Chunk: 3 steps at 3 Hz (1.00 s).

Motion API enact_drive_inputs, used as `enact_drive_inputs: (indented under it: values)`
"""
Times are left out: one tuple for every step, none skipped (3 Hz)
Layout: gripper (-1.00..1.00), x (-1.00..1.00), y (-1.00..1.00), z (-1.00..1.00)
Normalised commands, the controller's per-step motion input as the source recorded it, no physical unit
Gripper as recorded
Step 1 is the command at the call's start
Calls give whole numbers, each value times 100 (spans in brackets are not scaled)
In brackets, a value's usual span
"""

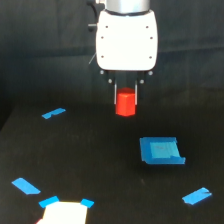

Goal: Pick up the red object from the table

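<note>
The red object (125, 102) is a small red-orange stubby block hanging in the air above the black table (100, 165), near the middle of the exterior view. My gripper (126, 96) comes down from the white arm head (126, 40) and is shut on the red object, a thin finger (115, 95) on each side of its top half. The block's lower part sticks out below the fingertips. It sits well clear of the table surface.
A blue square patch (161, 150) lies on the table below and to the right of the block. Small blue tape strips sit at the left (53, 113), lower left (26, 186) and lower right (196, 196). A bright white patch (64, 212) glares at the bottom edge.
</note>
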Motion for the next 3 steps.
enact_drive_inputs:
  values:
    - [-100,-42,-46,-8]
    - [-93,21,18,52]
    - [-100,61,-22,49]
